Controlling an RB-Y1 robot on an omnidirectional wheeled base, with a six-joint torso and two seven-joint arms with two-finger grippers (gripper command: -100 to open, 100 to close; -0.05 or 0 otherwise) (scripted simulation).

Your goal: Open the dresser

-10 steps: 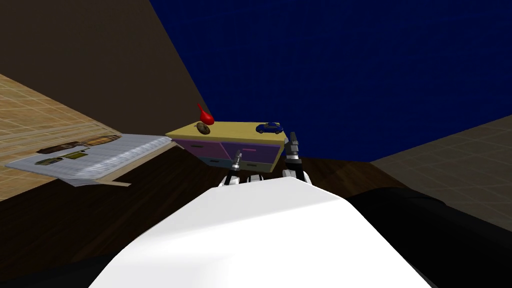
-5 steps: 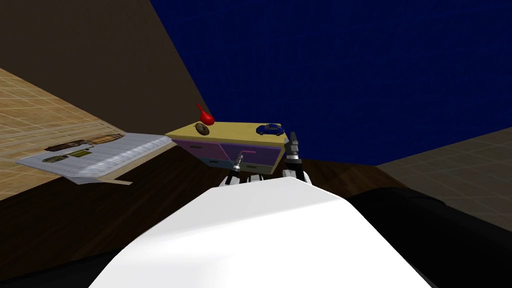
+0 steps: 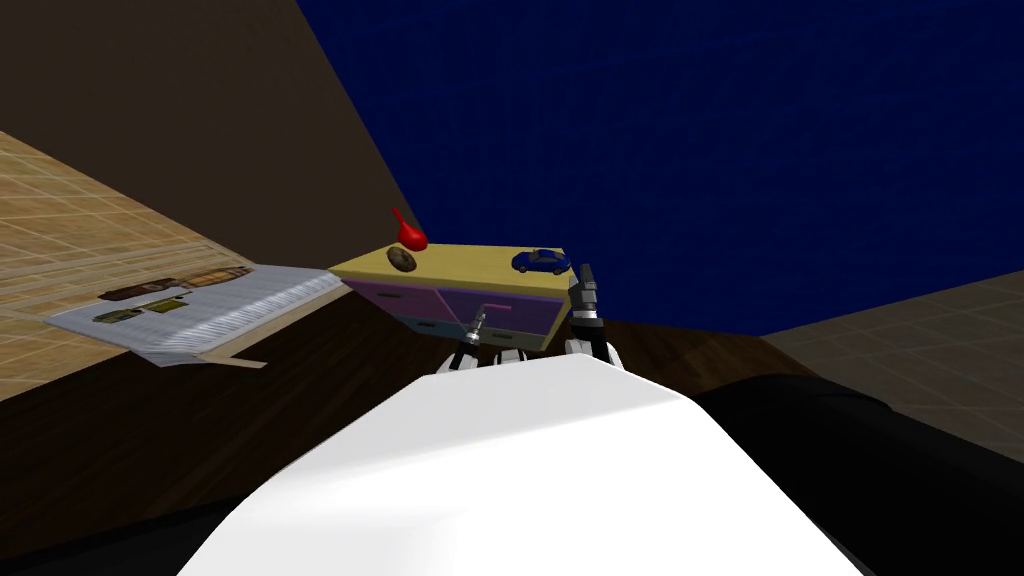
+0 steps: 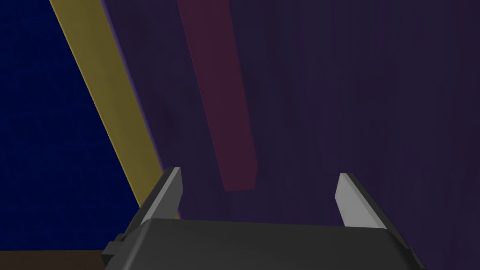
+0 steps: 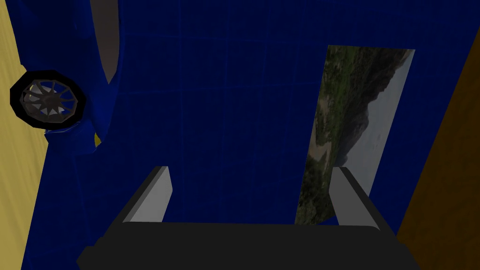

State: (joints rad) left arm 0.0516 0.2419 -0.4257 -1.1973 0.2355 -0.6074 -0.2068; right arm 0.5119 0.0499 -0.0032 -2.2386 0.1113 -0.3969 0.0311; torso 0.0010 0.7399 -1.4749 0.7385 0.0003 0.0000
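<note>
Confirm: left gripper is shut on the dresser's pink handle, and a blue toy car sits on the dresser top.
Not shut: the left wrist view shows the left gripper open, its fingers apart and not pressing the pink handle. The blue toy car does sit on the dresser top.

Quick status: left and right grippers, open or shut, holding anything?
Left gripper: open, holding nothing, pointed at the pink handle.
Right gripper: open, holding nothing.
</note>
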